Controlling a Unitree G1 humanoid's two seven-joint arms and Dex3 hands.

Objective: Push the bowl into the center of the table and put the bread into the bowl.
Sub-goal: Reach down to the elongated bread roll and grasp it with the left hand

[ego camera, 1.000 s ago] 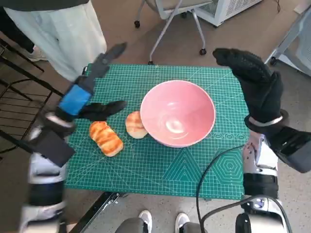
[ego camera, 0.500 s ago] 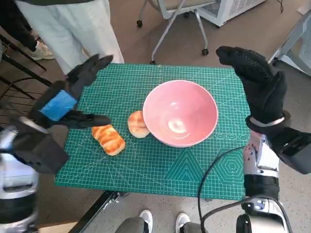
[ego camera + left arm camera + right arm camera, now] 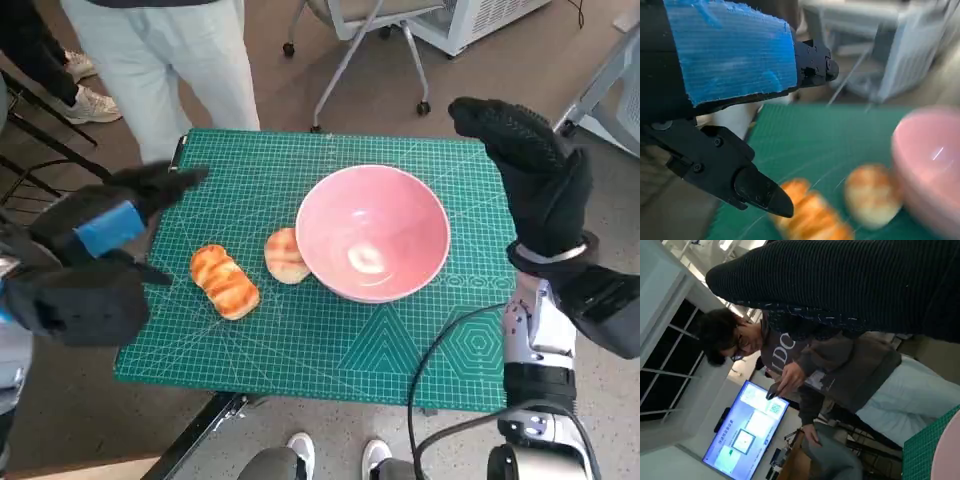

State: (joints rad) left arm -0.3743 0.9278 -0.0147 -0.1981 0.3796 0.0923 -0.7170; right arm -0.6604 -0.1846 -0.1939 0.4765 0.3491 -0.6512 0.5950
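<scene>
the bowl (image 3: pixel 371 232) sits on the tabletop (image 3: pixel 300 345) close to the middle, a little toward the right edge, so the push looks about done, as far as i can judge. nothing is in it. the round bread (image 3: pixel 285 256) touches its left side, and the long bread (image 3: pixel 224 281) lies just beside that, nearer the left edge; both are on the mat, not in the bowl. the left hand (image 3: pixel 95 255) hangs off the left edge, fingers apart, holding nothing. the right hand (image 3: pixel 528 175) is raised past the right edge, flat and empty. what is left is lifting the bread into the bowl.
</scene>
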